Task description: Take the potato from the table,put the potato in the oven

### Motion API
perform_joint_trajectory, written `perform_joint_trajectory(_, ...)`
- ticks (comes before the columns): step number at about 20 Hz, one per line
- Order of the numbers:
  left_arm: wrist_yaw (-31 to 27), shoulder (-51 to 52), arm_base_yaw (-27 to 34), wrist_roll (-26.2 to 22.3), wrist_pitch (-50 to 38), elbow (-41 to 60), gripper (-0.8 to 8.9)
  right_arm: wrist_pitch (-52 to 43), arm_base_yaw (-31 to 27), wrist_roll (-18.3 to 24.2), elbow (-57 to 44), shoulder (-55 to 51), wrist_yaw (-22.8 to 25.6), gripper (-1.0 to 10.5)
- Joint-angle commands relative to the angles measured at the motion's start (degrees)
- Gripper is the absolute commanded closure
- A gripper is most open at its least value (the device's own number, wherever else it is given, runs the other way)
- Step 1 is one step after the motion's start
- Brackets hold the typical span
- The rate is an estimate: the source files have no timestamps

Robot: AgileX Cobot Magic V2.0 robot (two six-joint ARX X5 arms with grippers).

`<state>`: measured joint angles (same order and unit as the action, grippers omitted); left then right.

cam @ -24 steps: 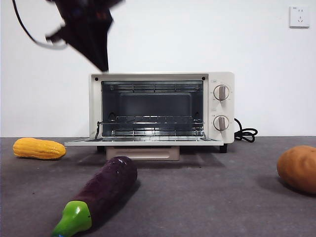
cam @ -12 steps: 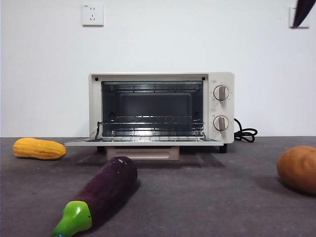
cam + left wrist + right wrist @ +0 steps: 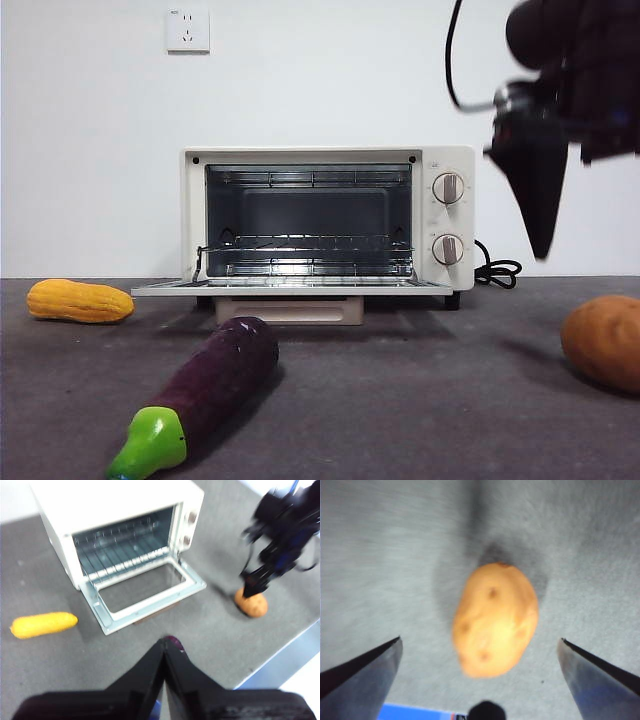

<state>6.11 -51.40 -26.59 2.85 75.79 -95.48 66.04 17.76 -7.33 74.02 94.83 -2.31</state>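
Potato (image 3: 495, 620) sits centred between my right gripper's (image 3: 480, 647) wide-open jaws (table's (image 3: 420, 400) right edge), so I'd descend straight before closing.

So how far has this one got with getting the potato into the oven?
Early. Done: the oven door is down, its rack bare. In hand: the right gripper, jaws wide open, hangs above the potato, which lies untouched on the table. The left gripper waits with jaws shut, holding nothing. Left: descend, grasp, carry the potato past the eggplant and set it on the rack.
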Motion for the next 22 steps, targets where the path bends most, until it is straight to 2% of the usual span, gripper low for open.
perform_joint_trajectory(1,-0.17,2.1,-0.13,0.87,-0.26,0.48,8.19,-1.01,0.24,-0.59,-0.04,2.99,0.24,4.1)
perform_joint_trajectory(9,-0.15,3.26,-0.13,1.6,-0.26,0.48,8.19,-1.7,0.24,-1.7,-0.09,9.79,0.9,4.2)
perform_joint_trajectory(10,-0.17,3.26,-0.13,1.57,-0.26,0.48,8.19,-1.77,0.24,-1.73,-0.11,10.05,0.94,4.8)
perform_joint_trajectory(13,-0.15,3.28,-0.13,1.57,-0.26,0.48,8.19,-1.9,0.24,-2.14,-0.17,10.25,1.88,7.9)
perform_joint_trajectory(14,-0.17,3.26,-0.13,1.55,-0.26,0.48,8.19,-1.95,0.24,-2.14,-0.26,10.27,2.25,8.6)
perform_joint_trajectory(15,-0.17,3.26,-0.13,1.55,-0.26,0.48,8.19,-1.99,0.22,-2.12,-0.63,10.27,2.34,8.9)
perform_joint_trajectory(20,-0.17,3.28,-0.13,1.49,-0.26,0.48,8.19,0.94,0.24,-1.03,-1.53,9.05,2.19,8.9)
perform_joint_trajectory(22,-0.17,3.3,-0.13,1.46,-0.26,0.48,8.19,1.88,0.28,-1.03,-1.53,5.33,-1.42,8.9)
